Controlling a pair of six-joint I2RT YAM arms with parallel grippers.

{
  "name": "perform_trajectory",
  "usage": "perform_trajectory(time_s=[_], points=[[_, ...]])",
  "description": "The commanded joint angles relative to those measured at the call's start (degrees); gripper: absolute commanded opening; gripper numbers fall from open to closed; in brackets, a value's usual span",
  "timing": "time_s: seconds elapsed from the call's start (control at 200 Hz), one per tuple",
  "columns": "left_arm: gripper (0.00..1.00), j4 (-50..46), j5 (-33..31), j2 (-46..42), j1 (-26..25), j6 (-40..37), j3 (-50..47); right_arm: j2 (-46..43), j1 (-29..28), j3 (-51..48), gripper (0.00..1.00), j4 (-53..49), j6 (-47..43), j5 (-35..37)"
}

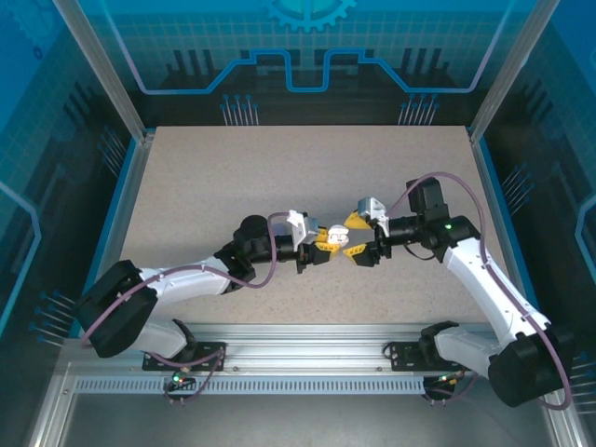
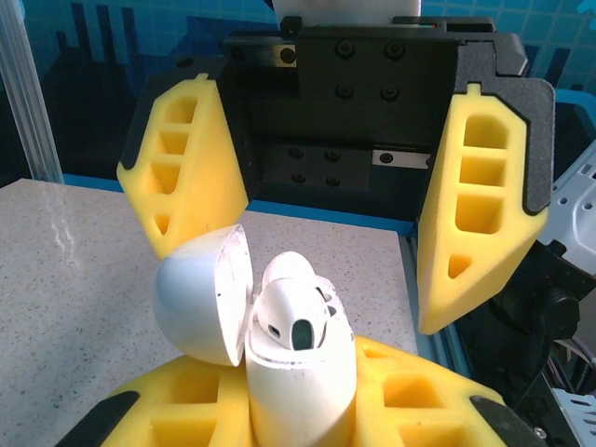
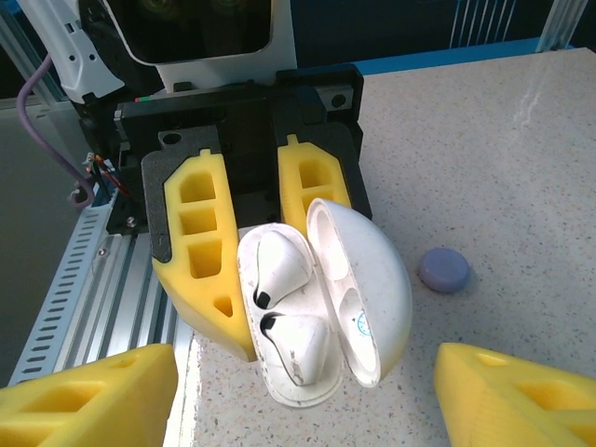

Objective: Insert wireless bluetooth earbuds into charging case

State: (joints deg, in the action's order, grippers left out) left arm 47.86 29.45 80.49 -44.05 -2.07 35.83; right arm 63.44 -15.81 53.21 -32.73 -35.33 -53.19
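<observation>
Clamps the charging case (image 2: 303,382) in the left gripper (image 1: 328,244), yellow fingers (image 3: 200,242) pinched tight on the case body from both sides. Holds it over the speckled table (image 1: 279,168), roughly mid-table, between the two arms. Has the lid (image 3: 372,298) swung open to one side, hinge edge along the body. Carries two white earbuds in the case, side by side, each seated in its own pocket: one (image 3: 279,265) nearer the left gripper's palm, the other (image 3: 300,343) nearer the free end of the case. From the left wrist, sees a bud standing proud of the case rim, right beside the open lid. Faces the right gripper (image 1: 352,238) head-on, its yellow fingers (image 2: 480,205) spread wide, one on each side of the case, gripping nothing. From the right wrist, puts both of those fingers well clear of the case. Cannot tell from the left wrist whether the finger next to the lid touches it. Spots a small pale purple disc (image 3: 443,270) lying flat on the table past the lid, apart from the case.
</observation>
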Motion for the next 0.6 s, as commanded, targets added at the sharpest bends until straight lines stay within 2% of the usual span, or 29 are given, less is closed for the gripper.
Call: perform_trajectory(time_s=[0.0,0.22,0.595], points=[[0.13,1.8,1.5,-1.6,-0.2,-1.0,-0.1,1.1,-1.0,2.1,0.72,-2.3,-1.9,-2.8],[0.13,1.6,0.7,-1.7,-0.2,-1.2,-0.4,1.6,-1.2,3.2,0.63,-4.8,-4.2,-4.3],[0.13,1.3,-1.2,-1.2,-0.2,-1.6,-0.7,-3.1,0.4,1.4,0.5,-6.7,-5.2,-6.4]])
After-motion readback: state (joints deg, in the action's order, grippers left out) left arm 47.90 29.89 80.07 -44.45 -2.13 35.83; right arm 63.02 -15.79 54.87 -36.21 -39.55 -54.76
